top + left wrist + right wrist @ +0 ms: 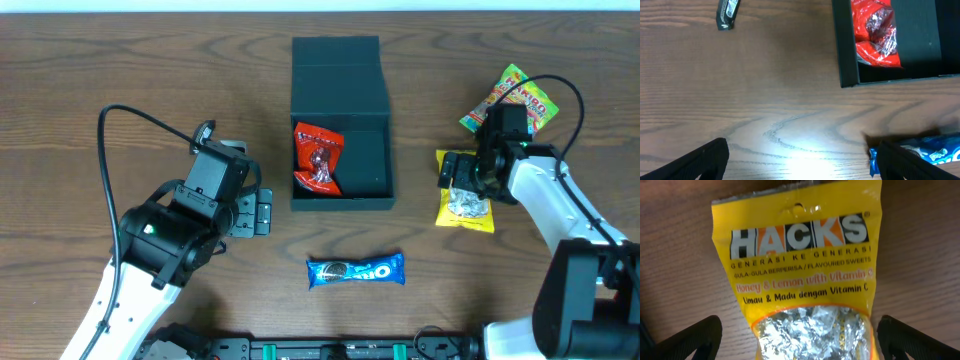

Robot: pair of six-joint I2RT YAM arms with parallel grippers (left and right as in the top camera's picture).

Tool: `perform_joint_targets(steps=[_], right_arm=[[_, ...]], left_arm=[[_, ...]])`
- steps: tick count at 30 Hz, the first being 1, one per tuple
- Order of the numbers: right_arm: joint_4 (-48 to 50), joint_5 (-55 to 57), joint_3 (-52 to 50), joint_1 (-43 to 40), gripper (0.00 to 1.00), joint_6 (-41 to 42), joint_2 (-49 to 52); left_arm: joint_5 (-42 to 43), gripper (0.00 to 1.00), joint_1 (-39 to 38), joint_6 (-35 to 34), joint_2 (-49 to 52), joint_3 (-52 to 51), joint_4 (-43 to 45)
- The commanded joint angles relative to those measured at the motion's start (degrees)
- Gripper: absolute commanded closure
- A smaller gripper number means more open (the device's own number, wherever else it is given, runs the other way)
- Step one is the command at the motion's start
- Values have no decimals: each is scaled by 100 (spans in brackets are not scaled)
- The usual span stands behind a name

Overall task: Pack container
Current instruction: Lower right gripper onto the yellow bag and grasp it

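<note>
Container [337, 85] stiff, lid open. I judged Hacks packet [800, 255] light, crinkly; pinch mid-body. Right claw [800, 342] was spread astride it; left claw [800, 160] spread.

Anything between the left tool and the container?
No, only bare table, clearest in the left wrist view between the left tool and the container. The Oreo packet lies off to the side, near one finger.

The left arm [150, 240] rises from the lower left of the overhead frame. Its left gripper [264, 212] points right with its jaws spread wide. The right arm [545, 200] bends in from the lower right, and the right gripper [450, 172] points left, fingers likewise well apart.
</note>
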Motion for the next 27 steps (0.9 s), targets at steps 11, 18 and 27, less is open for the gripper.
perform_joint_targets(steps=[11, 18, 27], right_arm=[[238, 76, -212, -37, 1, -326, 9], [457, 79, -485, -37, 1, -326, 9], [472, 79, -518, -37, 1, -323, 9]], left_arm=[[-59, 5, 15, 63, -33, -2, -2], [-61, 5, 13, 63, -33, -2, -4], [-59, 5, 15, 63, -33, -2, -2]])
